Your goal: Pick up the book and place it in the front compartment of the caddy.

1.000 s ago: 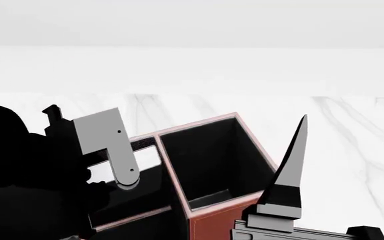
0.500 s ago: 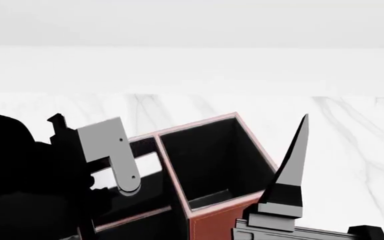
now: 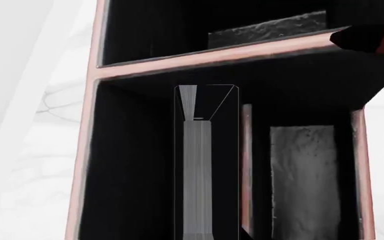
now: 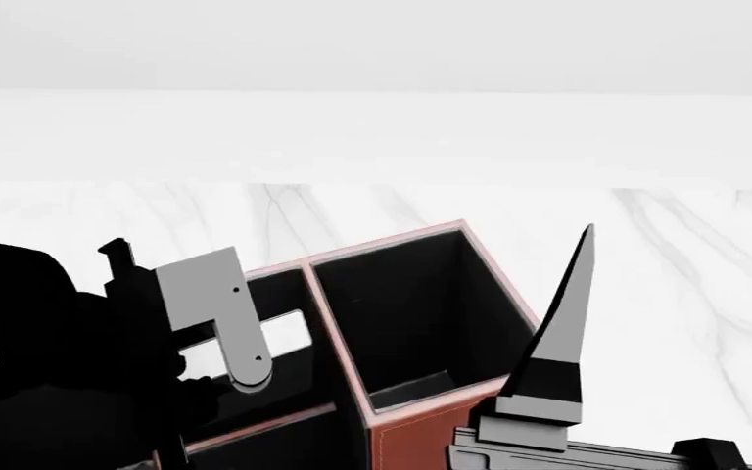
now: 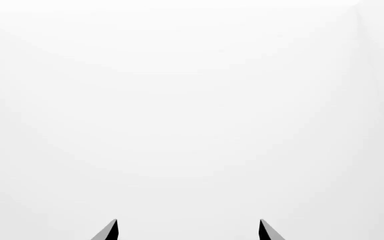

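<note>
The caddy (image 4: 409, 446) is a reddish-brown box with pale pink rims and a black inside, low in the middle of the head view. My left arm (image 4: 207, 289) reaches down over its left side. In the left wrist view the book (image 3: 199, 170) is seen end-on, a grey strip of page edges between black covers. It hangs upright inside one compartment of the caddy (image 3: 212, 52), beside a thin pink divider (image 3: 247, 160). My left gripper holds the book, its fingers hidden. My right gripper (image 5: 188, 231) stands open with nothing in it, right of the caddy.
White marble tabletop (image 4: 689, 274) stretches behind and to the right of the caddy, with a white wall beyond. The caddy's large right compartment (image 4: 415, 323) holds nothing that shows. One right finger (image 4: 570, 323) points up close to the caddy's right front corner.
My left arm has sunk a little lower over the caddy's left side, taking the book down with it. The right gripper has shifted slightly left.
</note>
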`<state>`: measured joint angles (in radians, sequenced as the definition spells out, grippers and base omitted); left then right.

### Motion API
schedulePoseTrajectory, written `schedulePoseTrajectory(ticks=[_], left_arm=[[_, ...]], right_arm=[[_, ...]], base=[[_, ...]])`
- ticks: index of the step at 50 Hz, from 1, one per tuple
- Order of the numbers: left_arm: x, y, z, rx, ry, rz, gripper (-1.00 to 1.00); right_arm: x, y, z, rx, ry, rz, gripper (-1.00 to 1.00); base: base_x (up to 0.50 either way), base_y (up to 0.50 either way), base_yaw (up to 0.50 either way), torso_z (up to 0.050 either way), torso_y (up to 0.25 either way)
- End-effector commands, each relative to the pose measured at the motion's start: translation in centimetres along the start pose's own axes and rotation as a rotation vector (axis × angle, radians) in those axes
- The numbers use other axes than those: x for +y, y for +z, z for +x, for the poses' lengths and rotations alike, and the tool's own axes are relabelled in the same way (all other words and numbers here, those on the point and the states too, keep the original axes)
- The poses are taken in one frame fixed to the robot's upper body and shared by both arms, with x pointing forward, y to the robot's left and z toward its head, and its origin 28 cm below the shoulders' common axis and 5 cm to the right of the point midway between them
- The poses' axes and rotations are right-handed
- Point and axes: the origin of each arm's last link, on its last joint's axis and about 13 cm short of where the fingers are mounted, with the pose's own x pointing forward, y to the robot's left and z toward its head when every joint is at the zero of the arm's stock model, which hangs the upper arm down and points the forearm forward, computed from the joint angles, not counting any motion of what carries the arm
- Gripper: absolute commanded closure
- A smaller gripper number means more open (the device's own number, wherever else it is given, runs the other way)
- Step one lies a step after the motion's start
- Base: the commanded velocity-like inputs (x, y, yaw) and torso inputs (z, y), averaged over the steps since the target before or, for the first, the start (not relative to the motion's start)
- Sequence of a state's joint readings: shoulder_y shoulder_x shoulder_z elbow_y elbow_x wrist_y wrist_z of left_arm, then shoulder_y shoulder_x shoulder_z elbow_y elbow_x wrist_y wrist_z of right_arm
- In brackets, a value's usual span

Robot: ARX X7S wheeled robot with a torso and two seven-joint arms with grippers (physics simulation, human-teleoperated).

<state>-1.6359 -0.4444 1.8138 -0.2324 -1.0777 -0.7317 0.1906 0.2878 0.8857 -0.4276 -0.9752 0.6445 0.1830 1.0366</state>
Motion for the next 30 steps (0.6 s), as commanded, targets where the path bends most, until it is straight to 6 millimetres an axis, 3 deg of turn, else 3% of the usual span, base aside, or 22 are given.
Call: schedulePoseTrajectory(ticks=[1, 30], left_arm=[[0.7, 1.2, 0.7, -0.063, 0.024, 0.008, 1.00], [0.9, 0.2, 3.5, -0.059, 0.030, 0.028, 1.00]], right_arm=[[0.2, 0.2, 0.1, -0.029, 0.012, 0.010, -1.00], [0.0, 0.1, 0.1, -0.026, 0.006, 0.004, -1.00]], base=[[0.00, 0.00, 0.00, 0.000, 0.000], [0.00, 0.00, 0.00, 0.000, 0.001]])
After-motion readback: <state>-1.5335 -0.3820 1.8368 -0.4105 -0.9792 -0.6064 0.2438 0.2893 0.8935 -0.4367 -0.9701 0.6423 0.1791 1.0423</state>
